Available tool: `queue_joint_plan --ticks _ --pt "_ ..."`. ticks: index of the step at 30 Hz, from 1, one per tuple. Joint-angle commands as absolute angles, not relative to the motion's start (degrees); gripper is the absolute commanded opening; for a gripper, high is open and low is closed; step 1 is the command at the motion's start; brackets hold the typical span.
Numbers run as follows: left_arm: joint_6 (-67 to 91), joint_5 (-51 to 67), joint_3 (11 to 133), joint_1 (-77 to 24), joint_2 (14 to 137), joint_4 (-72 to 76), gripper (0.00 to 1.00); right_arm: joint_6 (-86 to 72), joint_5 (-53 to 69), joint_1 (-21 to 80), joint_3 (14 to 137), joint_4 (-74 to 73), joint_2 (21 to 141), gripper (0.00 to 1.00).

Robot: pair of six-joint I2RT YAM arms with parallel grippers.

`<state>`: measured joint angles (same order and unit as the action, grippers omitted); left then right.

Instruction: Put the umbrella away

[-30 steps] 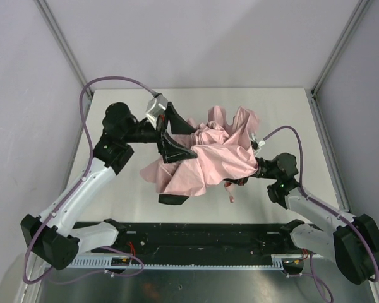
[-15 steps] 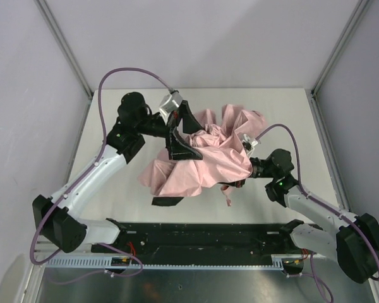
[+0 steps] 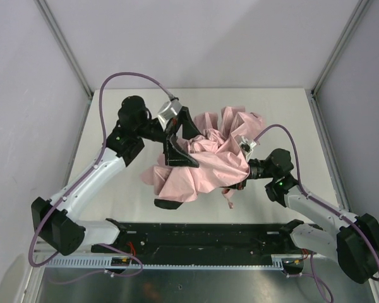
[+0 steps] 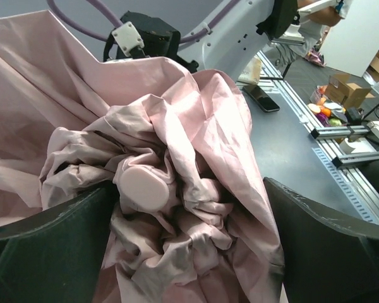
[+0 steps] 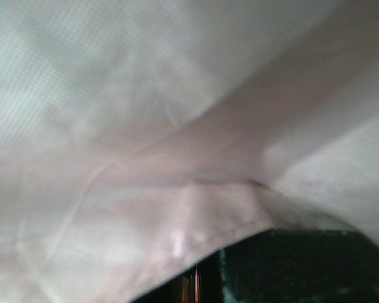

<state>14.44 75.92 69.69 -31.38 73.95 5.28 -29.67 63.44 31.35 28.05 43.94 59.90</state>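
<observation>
In the top view, your umbrella (image 3: 205, 154) hangs as a crumpled pink heap above the table (image 3: 284, 120). Its bulk runs from near-left to far-right, and the strap (image 3: 230, 199) trails off its near edge. Your left claw (image 3: 180, 140) sits over the heap's left part with its jaws spread wide. The right claw is buried under the fabric's right edge.

In the left wrist view, both fingers (image 4: 44, 252) flank the bunched cloth without pinching it. A round pink end (image 4: 142, 186) faces the camera near the left finger. The shaft is hidden, so you cannot read its true axis.

In the right wrist view, blurred pink fabric fills nearly everything. That claw is gripping it.
</observation>
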Motion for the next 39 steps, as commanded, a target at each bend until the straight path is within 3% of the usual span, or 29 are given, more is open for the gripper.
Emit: queue_joint_plan --ticks 1,10,19,22,25,26,28,33,36,39 --pt "11.63 78.14 67.49 -31.47 70.56 4.11 0.99 -31.94 68.62 31.43 32.25 50.40 58.61 0.00" --pt "10.60 77.73 66.79 -36.20 72.68 4.27 0.96 -43.19 70.21 33.45 32.26 64.68 62.67 0.00" --pt "14.66 78.96 67.80 -38.89 72.46 7.47 0.46 -52.06 70.86 34.54 32.69 78.96 68.75 0.00" --pt "14.91 79.08 67.38 -39.02 71.32 7.96 0.28 -48.82 69.38 34.07 32.69 74.11 67.66 0.00" --pt "13.68 77.57 66.57 -38.74 69.45 8.10 0.05 -38.40 64.48 33.34 32.70 58.05 63.09 0.00" --pt "13.04 77.02 66.25 -38.53 68.87 8.14 0.03 -34.41 62.17 33.19 32.70 51.40 61.25 0.05" --pt "11.81 75.88 65.71 -37.89 67.86 8.21 0.01 -27.12 55.82 33.15 32.70 39.66 57.90 0.30" --pt "9.92 73.15 65.41 -35.61 66.36 8.40 0.00 -18.69 43.61 33.48 32.59 19.57 51.17 0.74" --pt "8.16 71.69 64.13 -32.80 63.46 8.84 0.00 -16.32 34.20 33.51 32.48 8.81 45.59 0.87" --pt "6.62 70.81 62.27 -29.44 59.73 9.89 0.00 -15.88 27.71 33.42 32.28 0.36 40.45 0.91"
